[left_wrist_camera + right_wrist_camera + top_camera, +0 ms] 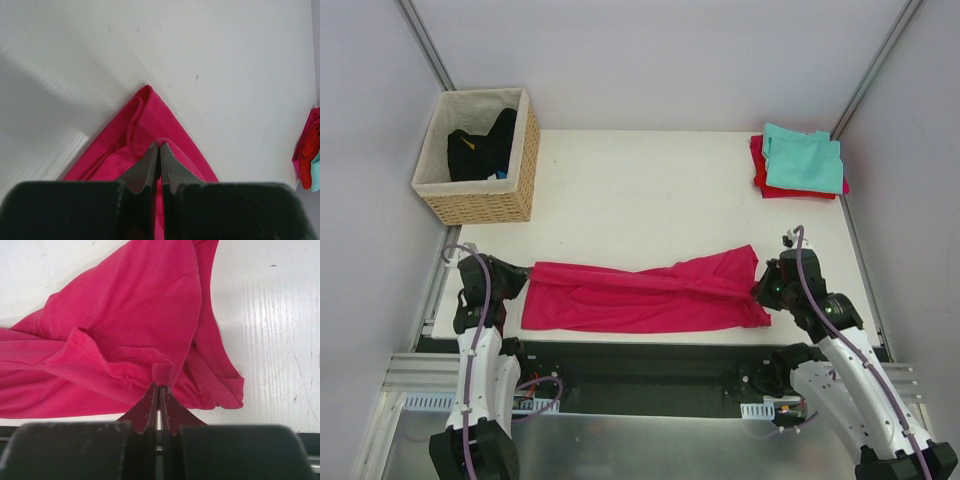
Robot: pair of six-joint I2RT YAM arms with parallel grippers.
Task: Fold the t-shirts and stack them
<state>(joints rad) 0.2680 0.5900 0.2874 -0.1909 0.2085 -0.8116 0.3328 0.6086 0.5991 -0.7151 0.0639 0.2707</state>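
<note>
A magenta-pink t-shirt lies stretched in a long band along the near edge of the table. My left gripper is shut on its left end, a fold of pink cloth pinched at the tips of my left gripper. On the right end my right gripper is shut too, and in the right wrist view my right gripper pinches a small tuck of the pink t-shirt. At the far right corner a folded teal t-shirt rests on a folded red t-shirt.
A woven wicker basket with dark clothing inside stands at the far left corner. White walls and metal posts close in the table on three sides. The table's near edge runs just below the pink shirt.
</note>
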